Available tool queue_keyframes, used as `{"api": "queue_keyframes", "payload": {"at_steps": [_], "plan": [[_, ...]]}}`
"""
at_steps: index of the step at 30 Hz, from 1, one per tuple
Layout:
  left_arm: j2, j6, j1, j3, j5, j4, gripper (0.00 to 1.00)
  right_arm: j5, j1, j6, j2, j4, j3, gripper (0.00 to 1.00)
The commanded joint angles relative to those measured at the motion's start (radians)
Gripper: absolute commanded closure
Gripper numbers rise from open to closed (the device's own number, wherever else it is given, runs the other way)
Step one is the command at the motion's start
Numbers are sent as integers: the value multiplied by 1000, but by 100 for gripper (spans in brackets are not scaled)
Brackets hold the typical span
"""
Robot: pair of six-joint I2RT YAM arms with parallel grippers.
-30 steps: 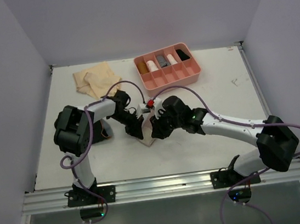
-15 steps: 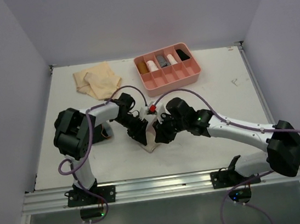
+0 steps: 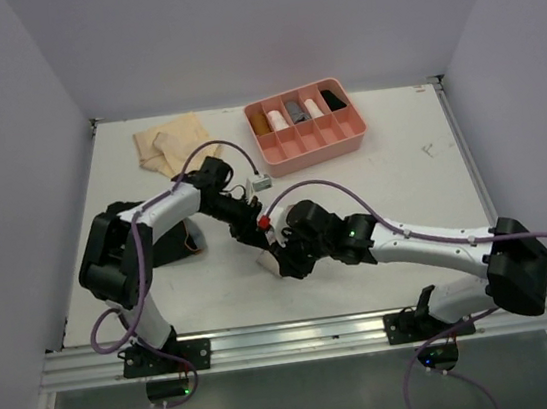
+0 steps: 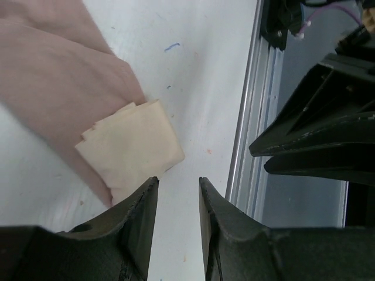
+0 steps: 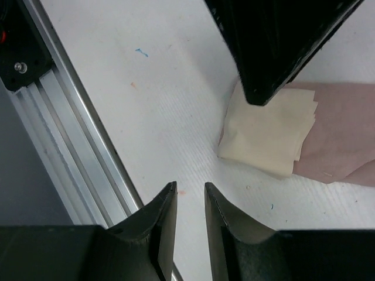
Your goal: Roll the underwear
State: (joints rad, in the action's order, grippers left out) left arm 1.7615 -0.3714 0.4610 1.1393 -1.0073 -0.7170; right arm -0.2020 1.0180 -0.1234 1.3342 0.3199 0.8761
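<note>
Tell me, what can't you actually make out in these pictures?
- Pink underwear: in the top view nearly hidden under the left arm and right arm; both wrist views cut it off at an edge.
- Tray contents: too small from above to identify.

Place: a robot lab cell.
Walls: plain walls (image 3: 14, 148) boxed the table (image 3: 423, 190) on three sides.
Rail: an aluminium rail (image 3: 291, 339) ran along the table's near edge.
Arms: left arm (image 3: 158, 210) and right arm (image 3: 430, 240) were bolted there.
</note>
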Motion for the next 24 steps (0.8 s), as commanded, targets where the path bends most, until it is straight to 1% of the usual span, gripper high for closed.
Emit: {"api": "queue_keyframes", "payload": {"at_steps": [1, 5, 6, 9, 10, 11, 13, 15, 17, 19, 21, 22, 24], "plan": [[-43, 75, -94, 30, -36, 60, 62, 139, 37, -32, 37, -39, 67, 70], [-83, 164, -176, 50, 19, 180, 58, 225, 74, -28, 126, -51, 89, 66], [-108, 181, -203, 53, 33, 204, 55, 242, 83, -30, 173, -48, 98, 65], [-154, 204, -248, 71, 79, 269, 52, 312, 109, -32, 259, -39, 148, 64], [-164, 206, -255, 76, 88, 290, 51, 326, 117, -32, 273, -42, 155, 64], [-186, 216, -265, 82, 125, 304, 48, 358, 122, -38, 292, -45, 159, 64], [-209, 232, -274, 89, 185, 335, 47, 381, 134, -44, 338, -47, 178, 63], [-244, 221, -275, 93, 246, 341, 44, 411, 142, -44, 364, -51, 182, 62], [-290, 252, -275, 68, 332, 399, 39, 440, 146, -47, 404, -58, 182, 62], [-319, 220, -278, 54, 354, 422, 38, 460, 149, -44, 439, -56, 187, 62], [-371, 219, -280, 11, 369, 477, 28, 469, 154, -41, 456, -64, 182, 61], [-399, 212, -280, 1, 377, 488, 20, 469, 154, -38, 471, -67, 182, 61], [-416, 207, -282, -13, 381, 499, 13, 481, 154, -36, 485, -67, 178, 62]]}}
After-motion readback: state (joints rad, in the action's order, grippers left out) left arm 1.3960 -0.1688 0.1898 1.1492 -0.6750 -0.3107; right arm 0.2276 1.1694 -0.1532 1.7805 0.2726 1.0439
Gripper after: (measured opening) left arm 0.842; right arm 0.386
